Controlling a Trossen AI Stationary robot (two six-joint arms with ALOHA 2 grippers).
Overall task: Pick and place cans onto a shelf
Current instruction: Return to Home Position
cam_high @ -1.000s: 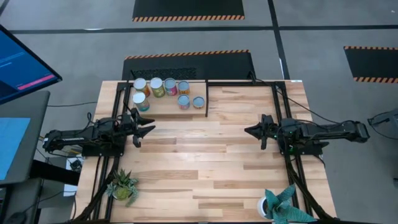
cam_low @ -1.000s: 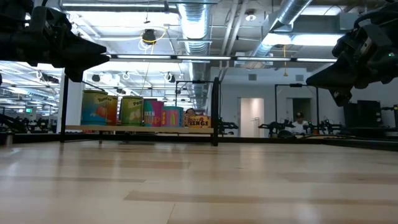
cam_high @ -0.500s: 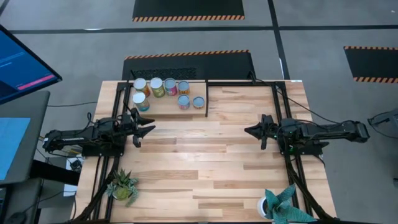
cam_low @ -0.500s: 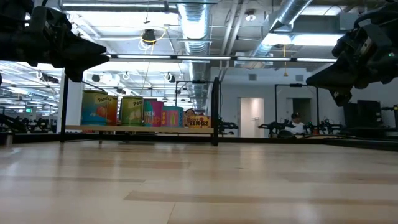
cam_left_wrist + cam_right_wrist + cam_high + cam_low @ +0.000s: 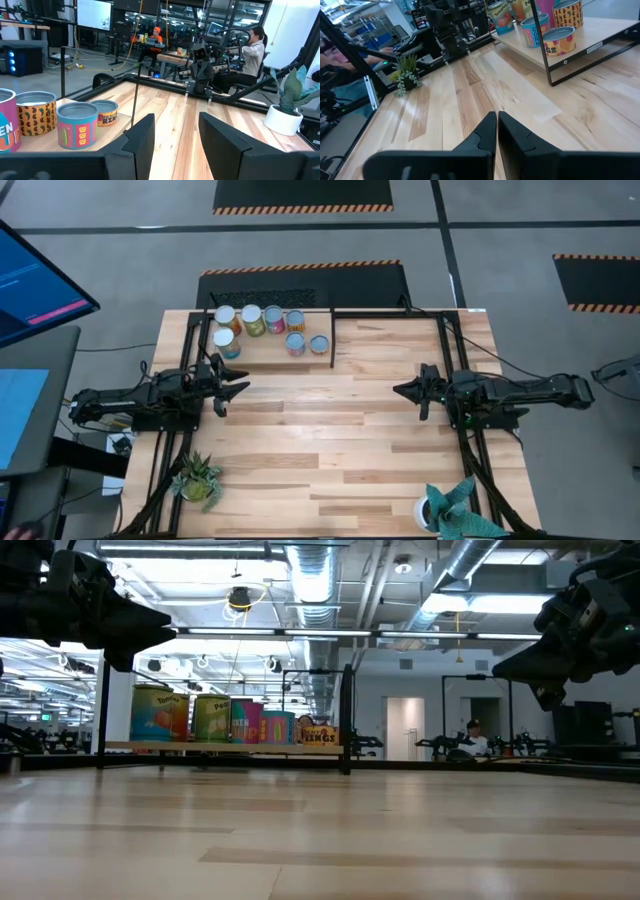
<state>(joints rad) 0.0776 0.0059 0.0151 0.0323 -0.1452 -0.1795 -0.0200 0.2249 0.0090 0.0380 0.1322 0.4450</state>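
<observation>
Several cans (image 5: 262, 327) with silver or pale blue tops stand upright on the light wood shelf (image 5: 265, 352) at the table's far left. They also show in the low view (image 5: 215, 716), the left wrist view (image 5: 77, 124) and the right wrist view (image 5: 559, 39). My left gripper (image 5: 240, 387) hovers above the table near the left edge, on the near side of the shelf, open and empty (image 5: 175, 135). My right gripper (image 5: 400, 391) hovers above the table's right half, shut and empty (image 5: 497, 125). The two grippers point at each other.
A green potted plant (image 5: 197, 477) stands at the near left corner and a blue-green plant in a white pot (image 5: 455, 510) at the near right. A thin black frame (image 5: 390, 315) runs along the far right. Bare tabletop (image 5: 320, 430) lies between the arms. A person (image 5: 252, 50) sits beyond the table.
</observation>
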